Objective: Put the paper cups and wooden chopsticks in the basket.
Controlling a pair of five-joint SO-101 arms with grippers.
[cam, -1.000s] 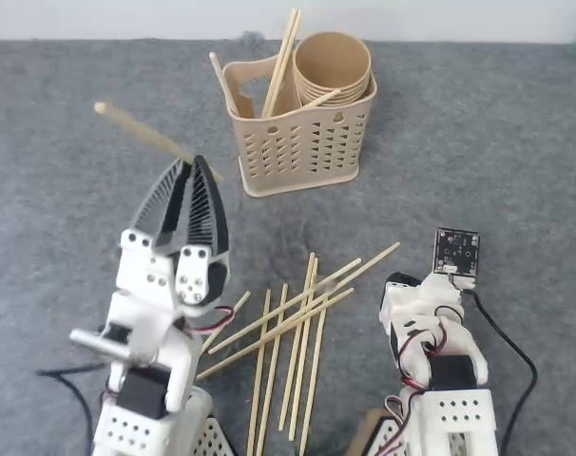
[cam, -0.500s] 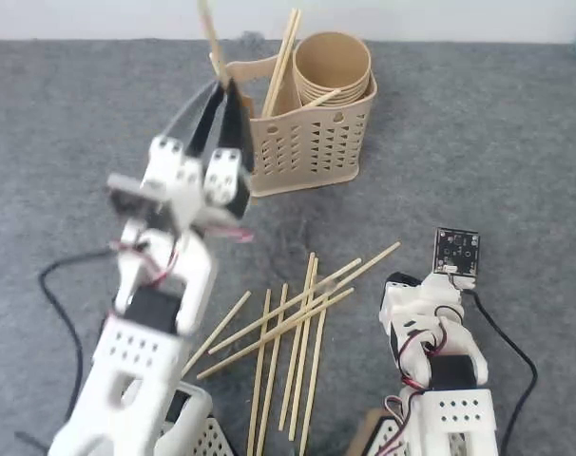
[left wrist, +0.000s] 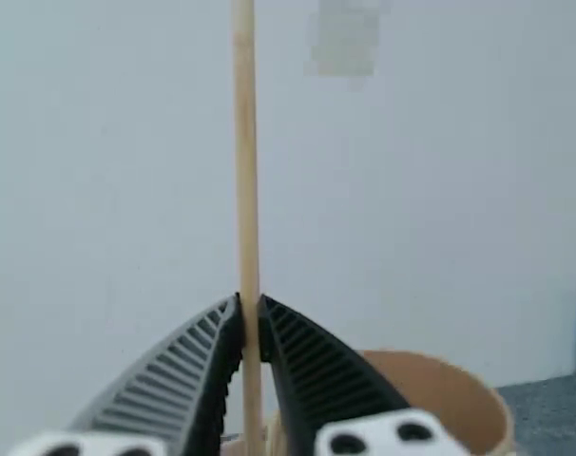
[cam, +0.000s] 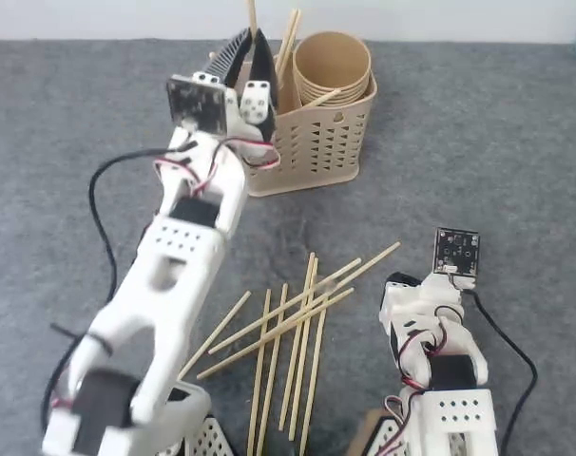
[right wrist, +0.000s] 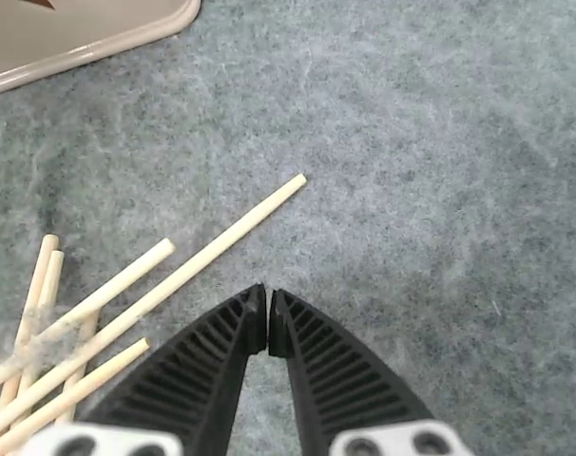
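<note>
Mat [cam: 516, 142]: grey felt covering the table; everything stands or lies on it.
Wall [left wrist: 440, 190]: pale, behind the far edge of the mat.
Left arm [cam: 188, 247]: stretched away from its base, its gripper end up beside the basket's left side in the high view.
Right arm [cam: 431, 351]: folded low near its base, well apart from the basket.
Basket [cam: 312, 142]: beige, perforated, upright at the far middle of the mat. It holds stacked cups and several sticks.
Cups [cam: 333, 62]: brown paper, nested in one stack in the basket's right half, with the rims above the basket wall.
Basket sticks [cam: 288, 47]: leaning upright in the left half, ends poking well above the rim.
Loose sticks [cam: 288, 332]: a fanned heap lying flat on the mat between the two arm bases – some crossing, most pointing toward the basket.
Held stick [left wrist: 244, 142]: upright, rising above the finger tips.
Left gripper [cam: 252, 38]: narrowed onto the held stick, which is pinched between its black ribbed fingers [left wrist: 307, 361].
Right gripper [right wrist: 268, 290]: fingers pressed together with nothing between them, just over bare mat – close to the ends of the loose sticks.
</note>
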